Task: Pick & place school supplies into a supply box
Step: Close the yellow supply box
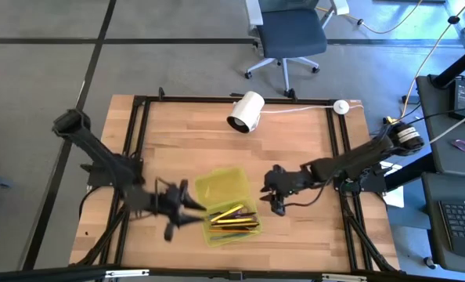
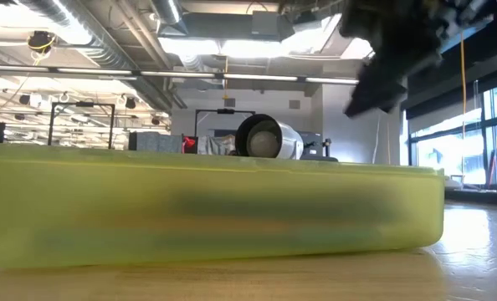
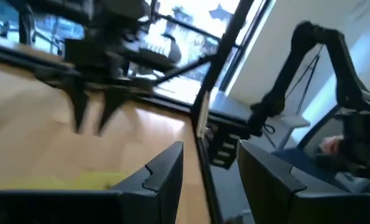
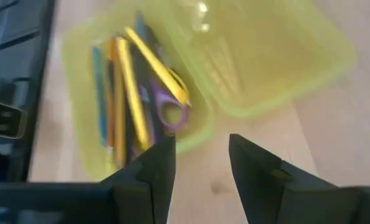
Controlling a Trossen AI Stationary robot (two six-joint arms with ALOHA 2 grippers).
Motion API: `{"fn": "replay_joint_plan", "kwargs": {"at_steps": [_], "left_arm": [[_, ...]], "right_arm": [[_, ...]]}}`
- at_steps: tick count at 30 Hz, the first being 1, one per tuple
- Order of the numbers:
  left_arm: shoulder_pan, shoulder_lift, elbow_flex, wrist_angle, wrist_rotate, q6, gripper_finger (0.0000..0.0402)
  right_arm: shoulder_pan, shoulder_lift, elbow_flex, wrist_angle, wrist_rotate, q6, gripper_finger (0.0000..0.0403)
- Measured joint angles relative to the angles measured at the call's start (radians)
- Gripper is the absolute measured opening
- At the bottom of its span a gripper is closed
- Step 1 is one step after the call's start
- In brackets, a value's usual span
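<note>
The supply box [image 1: 226, 205] sits between both grippers, with the school supplies [image 1: 232, 218] inside. The left gripper [image 1: 193, 205] and right gripper [image 1: 278, 205] have fingers apart, holding nothing.

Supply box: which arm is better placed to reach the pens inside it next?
Probably right: the right tool, open, is near the supply box, facing the pens; the left tool hangs higher up.

left hand [image 3: 211, 171] open (nothing held), right hand [image 3: 90, 118] beyond.
</note>
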Motion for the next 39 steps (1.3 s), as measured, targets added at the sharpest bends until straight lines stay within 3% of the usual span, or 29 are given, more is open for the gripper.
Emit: {"fn": "replay_joint_plan", "kwargs": {"at_steps": [6,12,16,20,25,39], "left_arm": [[-0.091,0.253,0.223,-0.219,-0.085,-0.208,0.0143],[-0.143,0.400,0.374,-0.671,-0.033,-0.681,0.0143],[-0.176,0.454,0.418,-0.856,0.014,-0.865,0.0143],[-0.162,0.522,0.421,-0.884,0.047,-0.858,0.0143],[-0.127,0.589,0.422,-0.900,0.160,-0.801,0.0143],[-0.013,0.612,0.422,-1.031,0.144,-0.692,0.0143]], "right_arm": [[0.031,0.034,-0.110,0.155,0.017,0.083,0.0152],[0.032,0.120,-0.109,0.195,0.016,0.025,0.0152],[0.032,0.156,-0.109,0.187,0.015,-0.029,0.0152],[0.032,0.195,-0.109,0.186,0.008,-0.053,0.0152],[0.036,0.238,-0.109,0.216,-0.022,-0.043,0.0152],[0.112,0.322,-0.108,0.396,-0.030,0.031,0.0152]]}}
